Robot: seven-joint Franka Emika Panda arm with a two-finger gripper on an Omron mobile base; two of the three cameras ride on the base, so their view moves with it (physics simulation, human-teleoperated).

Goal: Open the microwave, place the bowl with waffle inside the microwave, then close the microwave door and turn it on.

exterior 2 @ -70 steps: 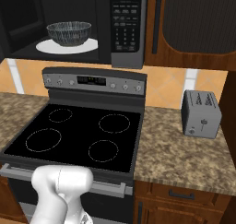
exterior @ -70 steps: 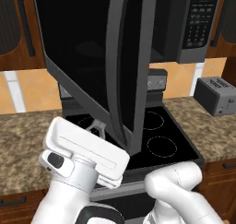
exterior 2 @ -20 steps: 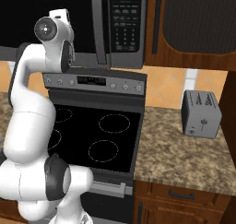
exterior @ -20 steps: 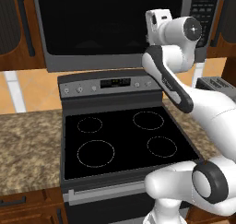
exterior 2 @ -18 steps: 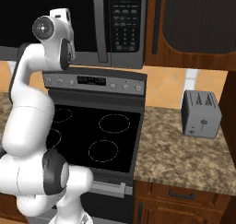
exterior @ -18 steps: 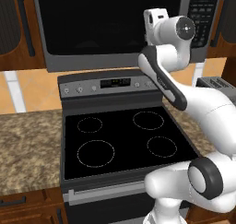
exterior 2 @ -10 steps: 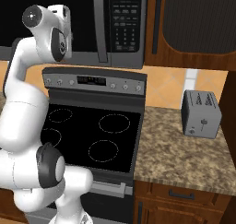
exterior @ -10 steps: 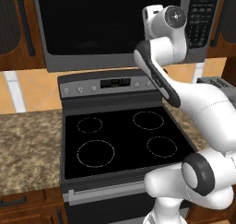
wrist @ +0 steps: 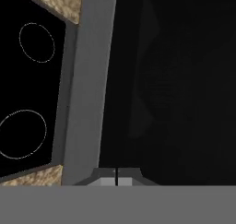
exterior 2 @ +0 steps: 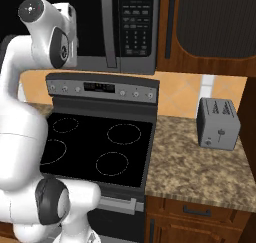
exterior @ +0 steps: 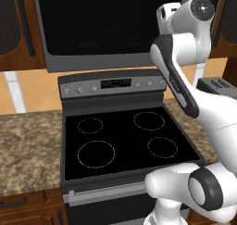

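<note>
Now | gripper (wrist: 116, 176) | fingers together, empty | facing microwave door (wrist: 175, 80)

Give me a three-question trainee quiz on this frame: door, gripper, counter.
1. True or false: the microwave door is shut.
2. The gripper is: A) open, B) shut on the bowl, C) shut on nothing.
3. Fill in: on the counter right of the stove stands a grey ____.

Key: 1 true. 2 C; the fingertips meet, facing the door glass. 3 toaster.
</note>
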